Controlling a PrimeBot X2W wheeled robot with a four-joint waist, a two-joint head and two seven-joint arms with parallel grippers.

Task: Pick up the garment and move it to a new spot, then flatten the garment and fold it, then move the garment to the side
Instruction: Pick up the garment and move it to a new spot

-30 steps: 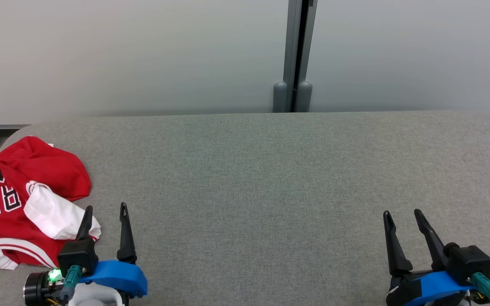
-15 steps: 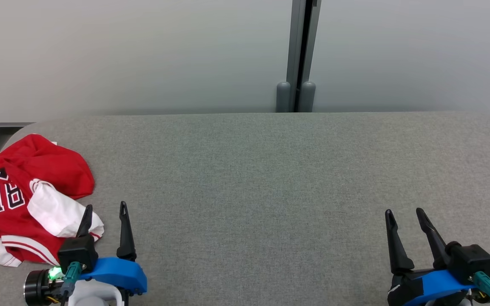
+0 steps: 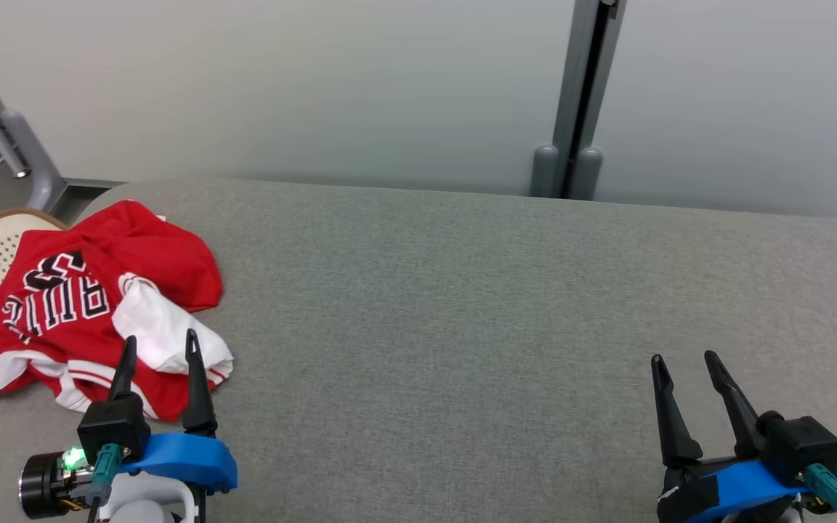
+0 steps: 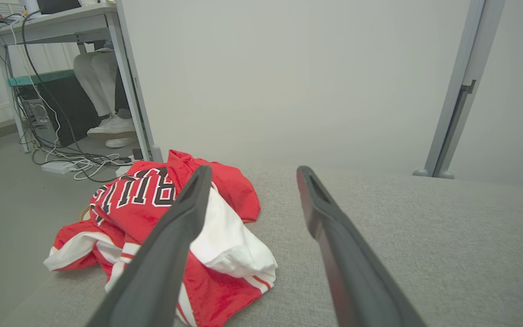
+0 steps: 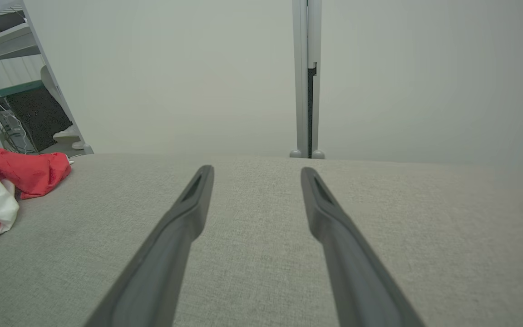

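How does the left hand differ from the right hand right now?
The left hand sits at the near edge of the jersey; the right hand is far across the table from it. The left hand points over cloth; the right hand points over bare table. Both are open and empty.

Crumpled red-and-white garment (image 3: 91,305), table's left edge

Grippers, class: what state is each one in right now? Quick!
Left gripper: open, holding nothing; the garment lies ungripped.
Right gripper: open, holding nothing.
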